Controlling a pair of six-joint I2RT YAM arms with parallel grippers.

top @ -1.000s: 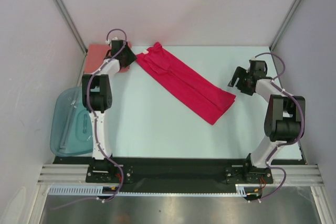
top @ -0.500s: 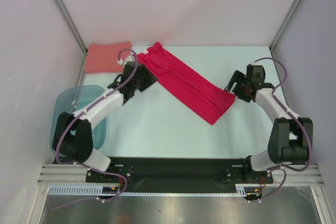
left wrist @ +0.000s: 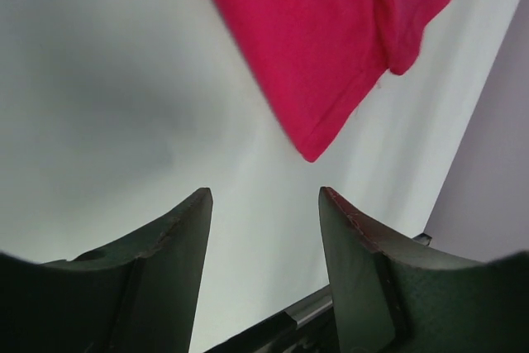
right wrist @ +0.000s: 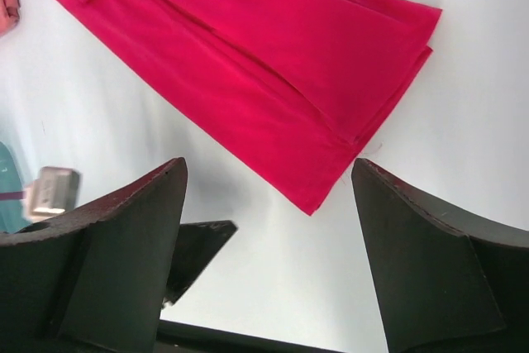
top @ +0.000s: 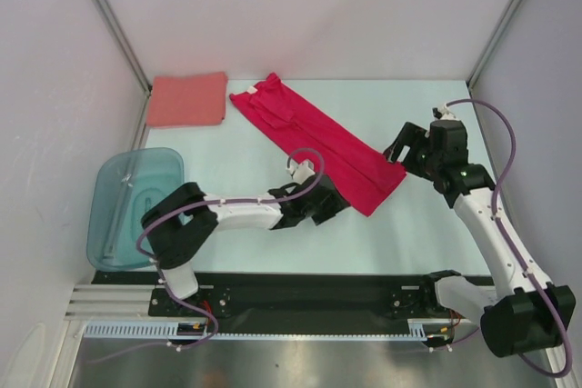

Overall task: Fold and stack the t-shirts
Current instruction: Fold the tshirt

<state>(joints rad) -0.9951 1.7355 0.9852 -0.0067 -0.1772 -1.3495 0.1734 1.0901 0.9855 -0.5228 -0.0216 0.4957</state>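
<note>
The crimson-red t-shirt [top: 314, 141] lies folded into a long strip, running diagonally from back left to front right. It also shows in the left wrist view [left wrist: 322, 39] and the right wrist view [right wrist: 248, 55]. The salmon-pink t-shirt [top: 187, 99] lies folded at the back left corner. My left gripper [top: 335, 209] is open and empty, low over the table just short of the red shirt's near corner. My right gripper [top: 397, 149] is open and empty, just beyond the red shirt's right end.
A translucent teal tub [top: 127, 206] stands at the left edge of the table. The left arm stretches low across the front of the table. Walls close in at the back and both sides.
My left gripper has swung from the pink shirt at the back left across to the red shirt's near corner. My right arm has extended and its gripper has risen near the shirt's right end.
</note>
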